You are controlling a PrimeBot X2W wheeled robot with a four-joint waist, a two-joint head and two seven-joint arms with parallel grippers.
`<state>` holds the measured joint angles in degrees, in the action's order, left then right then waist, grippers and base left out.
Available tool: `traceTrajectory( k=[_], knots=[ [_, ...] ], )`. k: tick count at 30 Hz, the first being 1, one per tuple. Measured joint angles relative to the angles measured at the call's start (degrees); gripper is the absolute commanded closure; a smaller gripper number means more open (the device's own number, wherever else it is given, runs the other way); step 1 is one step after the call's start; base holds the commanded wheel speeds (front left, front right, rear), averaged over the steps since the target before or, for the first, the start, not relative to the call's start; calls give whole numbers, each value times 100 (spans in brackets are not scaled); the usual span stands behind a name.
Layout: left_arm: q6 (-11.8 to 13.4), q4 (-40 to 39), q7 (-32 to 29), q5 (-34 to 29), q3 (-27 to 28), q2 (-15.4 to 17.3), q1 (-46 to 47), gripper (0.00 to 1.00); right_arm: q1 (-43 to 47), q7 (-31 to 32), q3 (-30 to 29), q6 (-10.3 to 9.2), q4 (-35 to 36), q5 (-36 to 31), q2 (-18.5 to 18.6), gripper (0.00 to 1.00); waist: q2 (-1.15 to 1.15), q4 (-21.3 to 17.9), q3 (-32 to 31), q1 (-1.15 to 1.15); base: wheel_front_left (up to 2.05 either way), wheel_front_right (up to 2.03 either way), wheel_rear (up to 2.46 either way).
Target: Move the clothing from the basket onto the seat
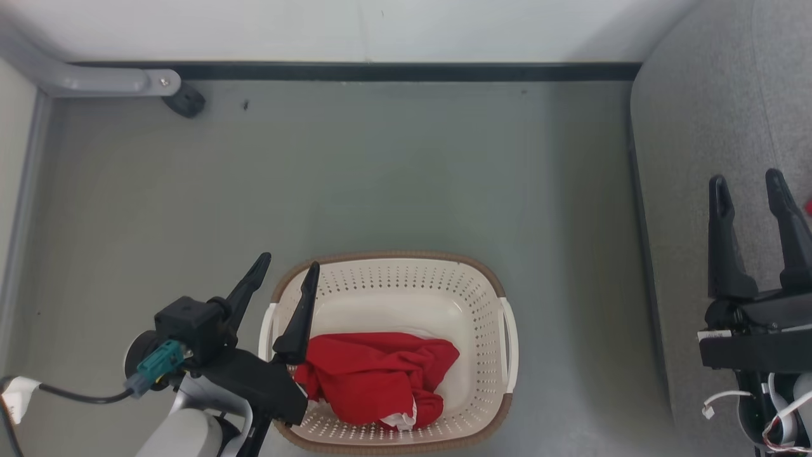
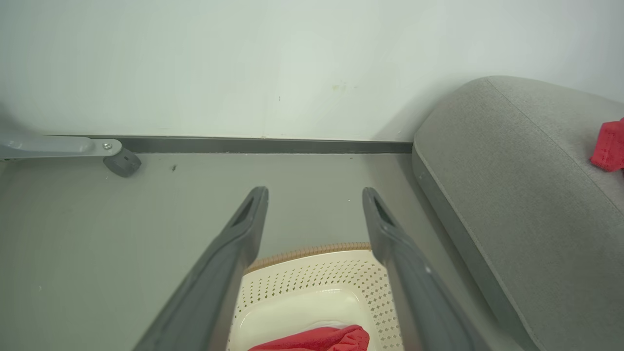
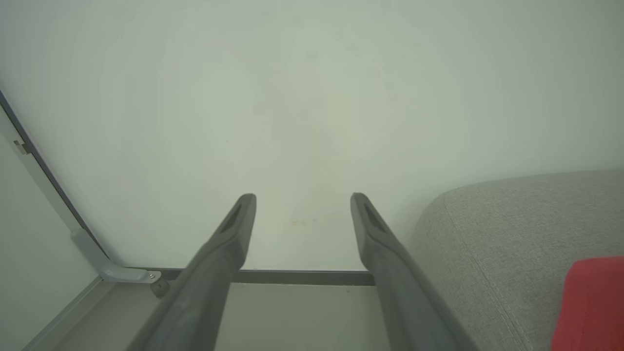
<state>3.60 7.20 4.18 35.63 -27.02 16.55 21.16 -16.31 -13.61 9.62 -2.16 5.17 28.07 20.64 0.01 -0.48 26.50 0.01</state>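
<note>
A cream-white plastic basket point(image 1: 393, 279) with rows of small perforations, a brown rim and white side handles stands on the grey-green floor point(image 1: 406, 178), well apart from the floor's far edge, where a black skirting strip point(image 1: 406, 71) runs under the white wall. In the near half of the basket lies a crumpled bright red garment point(image 1: 374, 374) with a little white showing at its lower edge; the far half of the basket's bottom is bare. Along the floor's right edge sits the large grey fabric-upholstered seat point(image 1: 698, 158) with a rounded corner, apart from the basket with a strip of floor between them. In the left wrist view a second piece of red fabric point(image 2: 609, 144) lies on the seat's top near its right side, and the right wrist view shows it at the lower right. The left tool point(image 1: 288, 263) hangs at the basket's left side with its two dark fingers spread wide and nothing between them: in the head view one finger crosses the basket's left rim and the other lies over the floor beside it, and whether either touches the basket cannot be told. The right tool point(image 1: 745, 178) is over the seat, its fingers also wide apart and empty, pointing toward the wall. At the floor's far left corner a grey metal bracket point(image 1: 101, 79) ends in a dark round foot point(image 1: 186, 101).
</note>
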Motion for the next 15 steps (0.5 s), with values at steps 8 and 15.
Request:
traceTrajectory(
  k=[8,15],
  knots=[
    [-120,365,-183,-74,-202,-59,367,0,-320,0,7,14,40,-43,3,0,0,-145,421,0,0,0,0],
    [-268,787,-330,-104,-365,-97,621,0,-619,0,32,14,92,-148,-5,0,0,-251,790,0,0,0,0]
  ],
)
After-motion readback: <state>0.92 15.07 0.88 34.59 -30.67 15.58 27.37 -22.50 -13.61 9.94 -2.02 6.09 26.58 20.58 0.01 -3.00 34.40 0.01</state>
